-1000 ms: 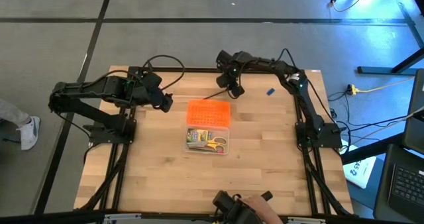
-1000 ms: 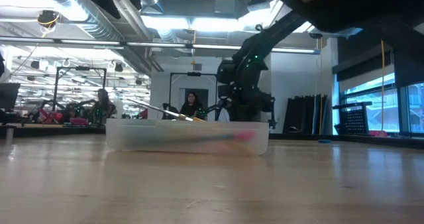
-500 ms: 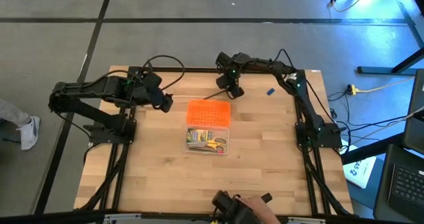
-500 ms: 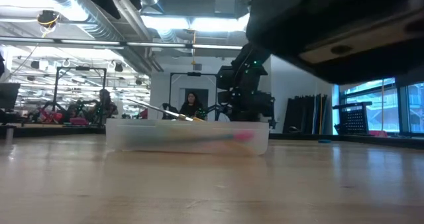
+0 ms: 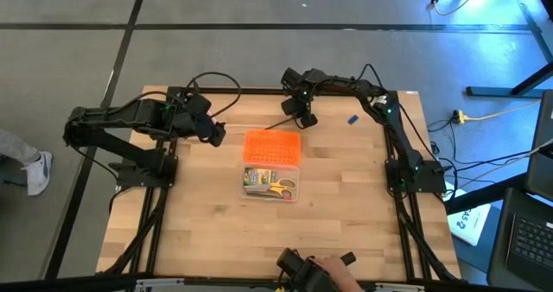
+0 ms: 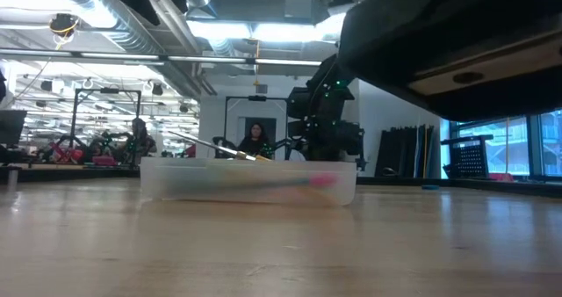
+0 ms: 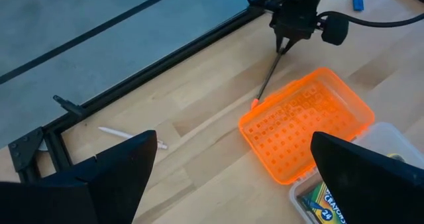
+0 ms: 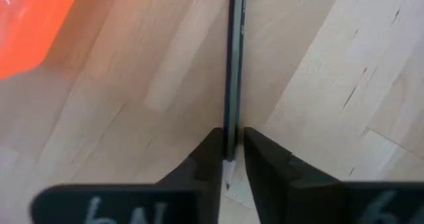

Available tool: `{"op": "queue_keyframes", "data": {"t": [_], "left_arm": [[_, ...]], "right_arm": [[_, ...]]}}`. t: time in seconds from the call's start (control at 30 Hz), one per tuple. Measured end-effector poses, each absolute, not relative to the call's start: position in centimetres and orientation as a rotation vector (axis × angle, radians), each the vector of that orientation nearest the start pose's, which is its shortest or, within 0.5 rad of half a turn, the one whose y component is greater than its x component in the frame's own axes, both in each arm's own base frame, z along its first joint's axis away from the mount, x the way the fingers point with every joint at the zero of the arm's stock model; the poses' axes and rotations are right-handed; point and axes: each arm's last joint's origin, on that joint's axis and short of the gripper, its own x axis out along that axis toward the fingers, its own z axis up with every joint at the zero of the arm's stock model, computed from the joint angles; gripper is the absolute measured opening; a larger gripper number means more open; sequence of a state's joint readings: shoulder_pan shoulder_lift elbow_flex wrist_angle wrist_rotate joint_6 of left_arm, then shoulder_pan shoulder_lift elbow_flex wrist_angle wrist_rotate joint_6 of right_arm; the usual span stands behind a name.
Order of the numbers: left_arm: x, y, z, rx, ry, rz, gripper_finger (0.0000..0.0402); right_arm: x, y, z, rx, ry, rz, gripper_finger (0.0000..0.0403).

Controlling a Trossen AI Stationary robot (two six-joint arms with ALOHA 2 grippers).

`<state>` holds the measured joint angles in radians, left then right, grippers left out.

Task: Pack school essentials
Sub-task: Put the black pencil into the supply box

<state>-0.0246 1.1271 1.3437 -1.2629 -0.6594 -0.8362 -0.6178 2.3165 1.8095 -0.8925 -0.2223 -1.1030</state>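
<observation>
My right gripper is at the table's far middle, shut on a thin dark pencil. The pencil's red end points at the orange lid. The lid lies open behind the clear box. The box holds the green-yellow crayon box and the yellow-handled scissors. Something pink shows through the box wall. My left gripper is open and empty, left of the lid. A tiny blue piece and a white pen lie on the table. My right gripper pinches the pencil between its two fingers near the sharpened end; the point reaches back between the fingers. The pencil runs on along the fingers and slants down toward the lid. I cannot tell whether its red end touches the table.
Black frame rails run along the table's far and side edges. A dark thing with a person's hand is at the near edge and fills the low view's upper right. Bare wood lies near and left of the box.
The dark thing close to the low camera has shifted across the upper right of that view. Both grippers and the pencil stay about where they were.
</observation>
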Motion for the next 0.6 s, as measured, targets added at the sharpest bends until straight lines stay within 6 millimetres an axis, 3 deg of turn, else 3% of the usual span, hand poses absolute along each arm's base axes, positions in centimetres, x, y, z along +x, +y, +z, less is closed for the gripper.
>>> {"op": "queue_keyframes", "data": {"t": [0.23,0.6], "left_arm": [[17.88,1.33,37.47,-0.385,0.683,0.933,0.0394],[17.88,1.33,37.48,-0.385,0.682,0.933,0.0394]], "right_arm": [[37.74,-26.06,13.65,-0.363,1.255,0.389,0.0011],[37.91,-26.19,13.69,-0.364,1.24,0.37,0.0009]]}}
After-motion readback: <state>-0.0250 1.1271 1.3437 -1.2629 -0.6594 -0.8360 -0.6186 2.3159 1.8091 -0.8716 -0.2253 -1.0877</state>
